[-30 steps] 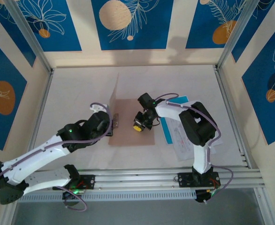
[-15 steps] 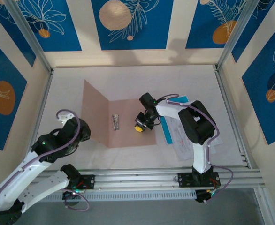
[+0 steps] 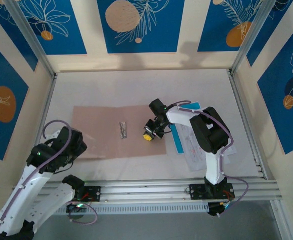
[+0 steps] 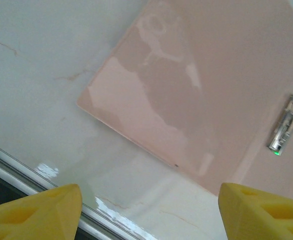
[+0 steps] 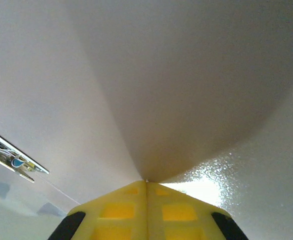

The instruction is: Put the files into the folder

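Top external: metal clip (image 3: 122, 130) on folder (image 3: 99, 142), files (image 3: 187, 144) beside

On my R wrist cam: right gripper (image 5: 146, 184) has its yellow fingers pressed together, no gap, tips down at the pinkish folder (image 5: 61, 75). Dark shadow fans out ahead of the tips. Metal clip (image 5: 14, 159) sits off to the left, w/ glare just right.

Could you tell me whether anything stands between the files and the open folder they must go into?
Yes: the right gripper sits shut on the folder's right leaf, the side nearest the files, and its arm crosses above them. A metal clip lies at the hinge.
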`<state>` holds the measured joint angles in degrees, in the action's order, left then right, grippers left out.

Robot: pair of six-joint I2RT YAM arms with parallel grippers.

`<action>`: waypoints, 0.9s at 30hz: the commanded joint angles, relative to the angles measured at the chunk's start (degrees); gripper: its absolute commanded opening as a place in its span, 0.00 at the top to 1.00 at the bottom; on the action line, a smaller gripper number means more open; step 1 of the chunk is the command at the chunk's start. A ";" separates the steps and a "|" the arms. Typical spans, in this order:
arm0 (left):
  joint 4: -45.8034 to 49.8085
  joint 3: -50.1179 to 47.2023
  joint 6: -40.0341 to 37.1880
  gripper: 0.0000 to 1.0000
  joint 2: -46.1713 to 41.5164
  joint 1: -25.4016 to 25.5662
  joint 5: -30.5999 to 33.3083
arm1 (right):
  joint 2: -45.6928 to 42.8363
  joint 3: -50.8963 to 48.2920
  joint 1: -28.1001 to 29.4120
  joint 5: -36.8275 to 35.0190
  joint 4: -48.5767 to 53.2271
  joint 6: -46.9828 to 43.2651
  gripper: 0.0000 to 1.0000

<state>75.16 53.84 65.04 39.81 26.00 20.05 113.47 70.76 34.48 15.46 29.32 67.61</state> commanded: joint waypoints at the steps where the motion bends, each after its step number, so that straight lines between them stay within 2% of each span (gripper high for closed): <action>1: -3.47 1.72 -1.37 0.30 2.70 -1.13 -7.12 | 1.84 -0.58 -0.48 -0.95 4.96 0.15 0.91; 4: -10.65 0.78 -5.22 0.39 6.13 -1.13 -13.71 | 1.21 -0.01 -0.92 -0.43 4.28 -1.00 0.91; 6: -16.11 0.30 -7.60 0.46 9.00 -1.13 -18.98 | -0.67 1.80 -0.73 -1.30 4.45 -3.67 0.85; 10: -25.25 0.91 -9.69 0.50 14.86 0.33 -25.94 | -6.88 4.93 -1.13 -3.60 5.40 -8.94 0.68; 13: -31.11 2.53 -10.11 0.51 20.34 3.52 -28.32 | -11.87 5.50 -3.67 -6.19 9.44 -11.23 0.61; 18: -42.79 5.03 -8.27 0.51 31.92 11.47 -30.46 | -22.15 -4.31 -15.06 -6.06 11.64 -10.84 0.61; 22: -51.55 9.22 -7.20 0.51 43.49 17.54 -32.62 | -31.06 -12.24 -27.71 -6.00 14.21 -12.99 0.61; 27: -52.30 17.47 -7.96 0.52 56.54 21.76 -33.71 | -34.87 -17.78 -42.39 -7.04 17.77 -17.06 0.61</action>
<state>25.69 67.29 57.08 92.68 46.41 -11.73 79.92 55.16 -3.68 8.54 42.15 53.95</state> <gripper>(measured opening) 0.480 0.388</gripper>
